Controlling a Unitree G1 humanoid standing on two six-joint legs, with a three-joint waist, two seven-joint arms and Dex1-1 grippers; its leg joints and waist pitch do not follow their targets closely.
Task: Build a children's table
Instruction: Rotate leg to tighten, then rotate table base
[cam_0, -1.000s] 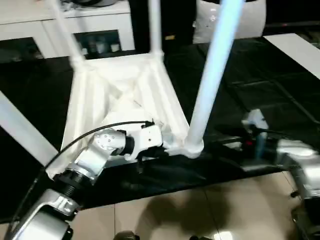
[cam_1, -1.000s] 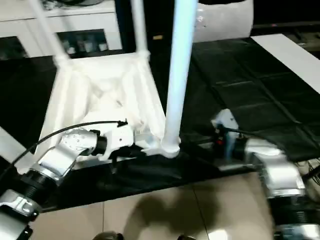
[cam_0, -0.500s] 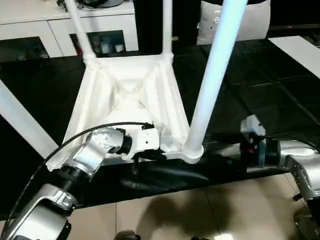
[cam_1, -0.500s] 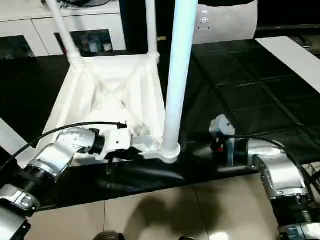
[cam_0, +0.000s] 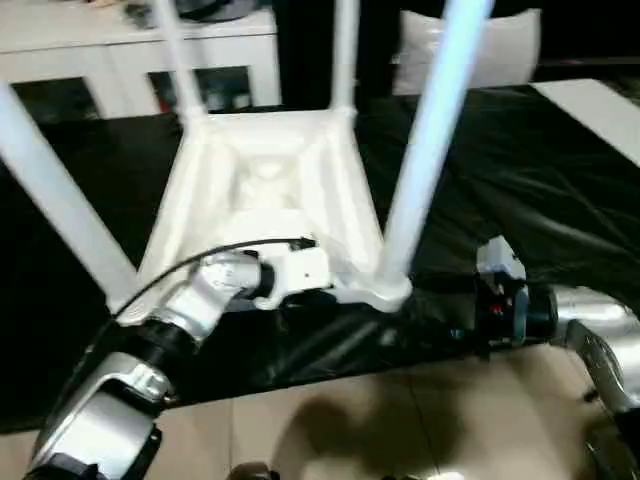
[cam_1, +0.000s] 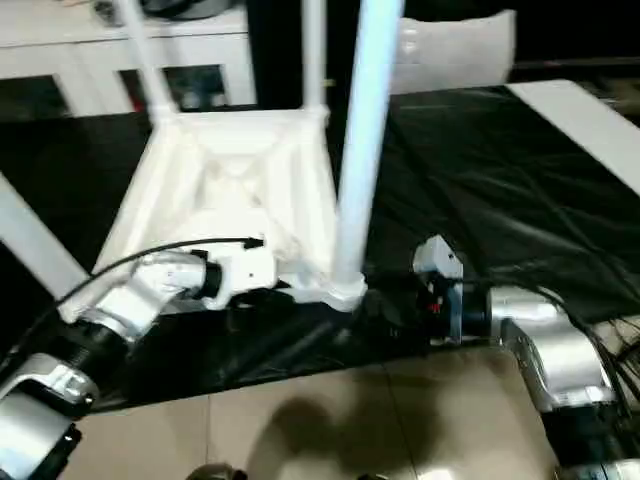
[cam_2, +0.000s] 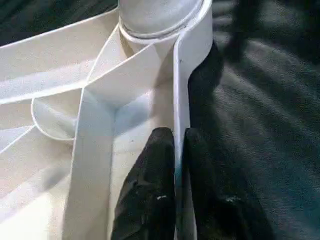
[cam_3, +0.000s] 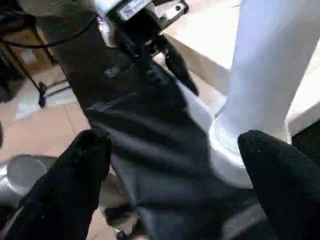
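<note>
Left pincer (cam_2: 177, 134): I found its two black fingers (cam_2: 159, 150) clenched on the thin upright rim (cam_2: 179, 90) of the children's table (cam_0: 265, 190), one finger inside the wall and one outside, just short of the near-right corner socket (cam_0: 385, 293). Right pincer (cam_3: 177, 142): released, its fingers spread wide and holding nothing. It was levelled at that same socket from the outer side and was near it but apart from it. The near-right leg (cam_0: 425, 150) rose from the socket beyond the right-hand one of the two open fingers. The table lay upside down on a black sheet (cam_0: 520, 180), ribbed underside up, close to the sheet's near edge, where tiled floor (cam_0: 400, 430) began. I counted four legs standing up from the four corners. In my judgement the leg-fitting step was at or near completion, with the left pincer steadying the top while the right addressed the last corner. Whether that leg was fully home in its socket I could not confirm. The next move, as I assessed it, called for the right pincer to close on the leg's base and press it down firmly, the left opening and letting go of the rim. After that the table would need turning onto its feet.
</note>
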